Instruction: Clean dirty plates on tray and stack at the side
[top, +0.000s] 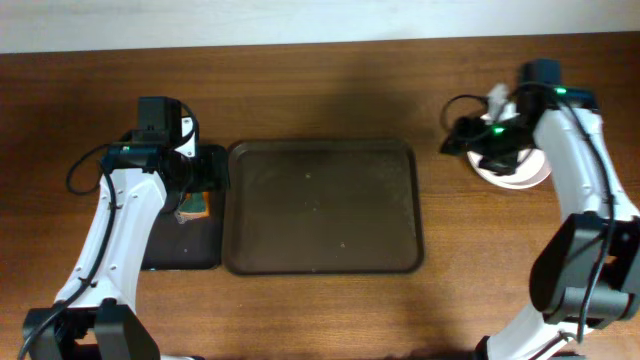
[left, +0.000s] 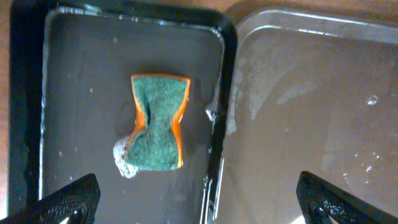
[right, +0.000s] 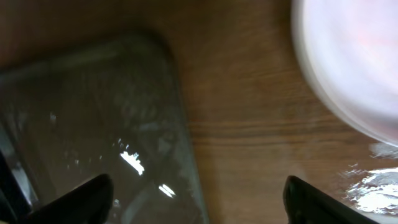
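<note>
The dark brown tray lies in the middle of the table with no plates on it; it also shows wet in the left wrist view and in the right wrist view. The white plates sit stacked on the table at the far right, partly under my right arm, and blurred in the right wrist view. My right gripper is open and empty, above the table between tray and plates. My left gripper is open and empty above the sponge tray's right rim.
A smaller black tray lies left of the brown tray. A green and orange sponge with foam lies on it. Wet smears show on the wood by the plates.
</note>
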